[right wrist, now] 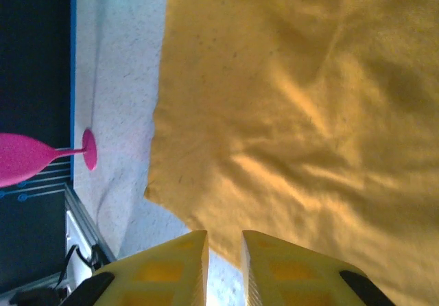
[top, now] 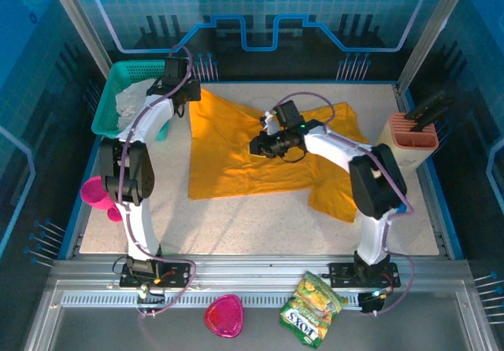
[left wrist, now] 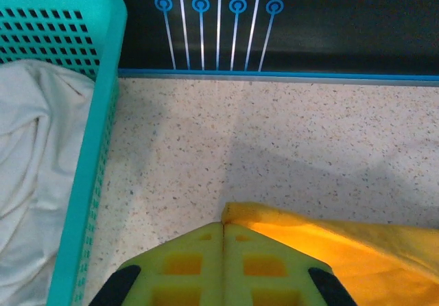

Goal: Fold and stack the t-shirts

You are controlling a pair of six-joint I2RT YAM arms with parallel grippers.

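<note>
a mustard-orange t-shirt [top: 236, 158] lies spread on the speckled table [top: 260, 221], with the left gripper [top: 189, 97] at its far left corner beside a teal basket [top: 105, 107], the right gripper [top: 258, 146] over its middle, and a pink goblet [top: 98, 193] at the table's left edge.

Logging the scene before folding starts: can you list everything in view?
t-shirt: one, mustard-orange, spread on table centre
basket: one, teal, far left corner
cloth: one, white, inside basket
goblet: one, pink, table's left edge
dish: one, pink, front ledge
snack bag: one, green, front ledge
holder: one, peach, table's right edge
left gripper: shut on t-shirt's far corner
right gripper: open, over t-shirt
</note>
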